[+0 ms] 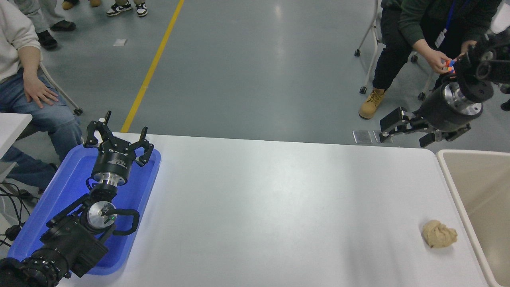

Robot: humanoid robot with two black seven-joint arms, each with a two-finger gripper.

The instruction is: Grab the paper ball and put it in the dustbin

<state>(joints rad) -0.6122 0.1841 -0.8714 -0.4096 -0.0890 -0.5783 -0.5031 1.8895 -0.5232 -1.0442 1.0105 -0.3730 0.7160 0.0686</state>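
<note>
- paper ball (439, 234) sits on the table's near right, just beside the dustbin (454, 187)
- right gripper (406, 133) hangs wide open, empty, over the far edge
- left gripper (117, 139) parked open above the blue tray (63, 187)

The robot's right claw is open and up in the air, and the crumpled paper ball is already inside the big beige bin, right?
Not quite. The head view shows the paper ball lying on the white table, just beside the dustbin, not inside it. The rest is right: the right gripper is open and up in the air.
</note>
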